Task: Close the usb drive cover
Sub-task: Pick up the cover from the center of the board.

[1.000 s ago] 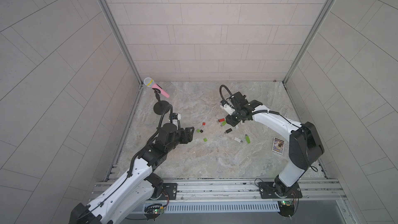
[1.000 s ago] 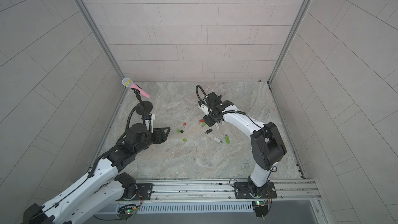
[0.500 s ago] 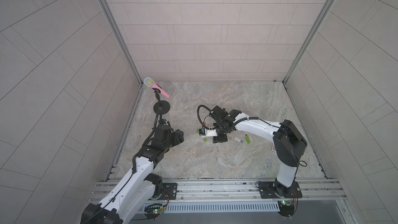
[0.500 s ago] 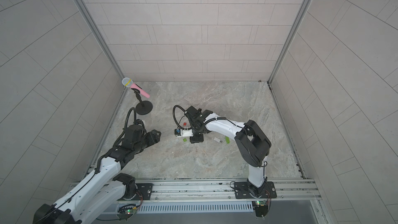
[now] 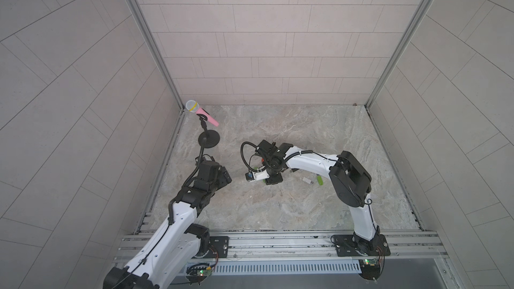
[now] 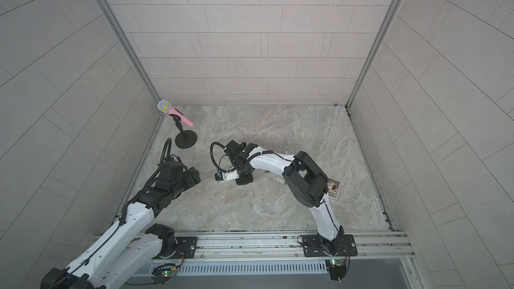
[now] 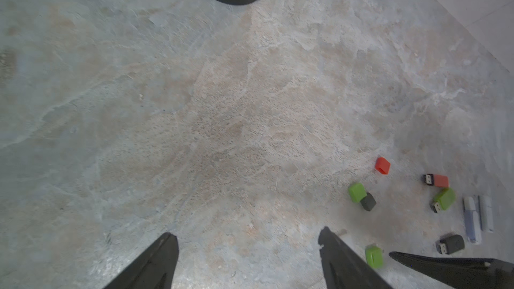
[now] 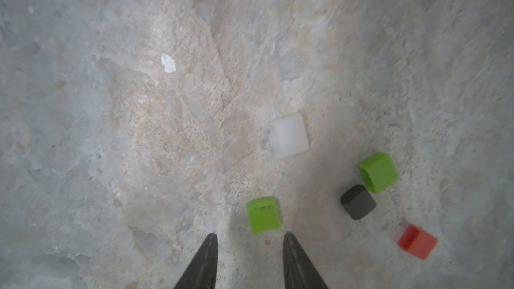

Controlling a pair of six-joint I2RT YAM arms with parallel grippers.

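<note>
Several uncapped usb drives lie on the stone floor in the left wrist view: a red drive [image 7: 436,180], a green drive [image 7: 443,200], a black drive [image 7: 450,244] and two pale ones [image 7: 471,219]. Loose covers lie beside them. In the right wrist view a green cover [image 8: 262,215] sits just ahead of my right gripper [image 8: 250,235], which is open and empty. A white cover [image 8: 289,136], a second green cover [image 8: 378,172], a black cover [image 8: 358,202] and a red cover [image 8: 417,241] lie further off. My left gripper [image 7: 247,233] is wide open over bare floor.
A pink microphone on a black round stand [image 5: 209,140] is at the back left. A small picture card [image 6: 333,187] lies on the floor behind the right arm's elbow. Tiled walls enclose the floor on three sides, with a metal rail [image 5: 278,241] along the front.
My right arm has swung left and nearer, down over the loose covers. My left arm has pulled back toward the left wall and its jaws have widened.
</note>
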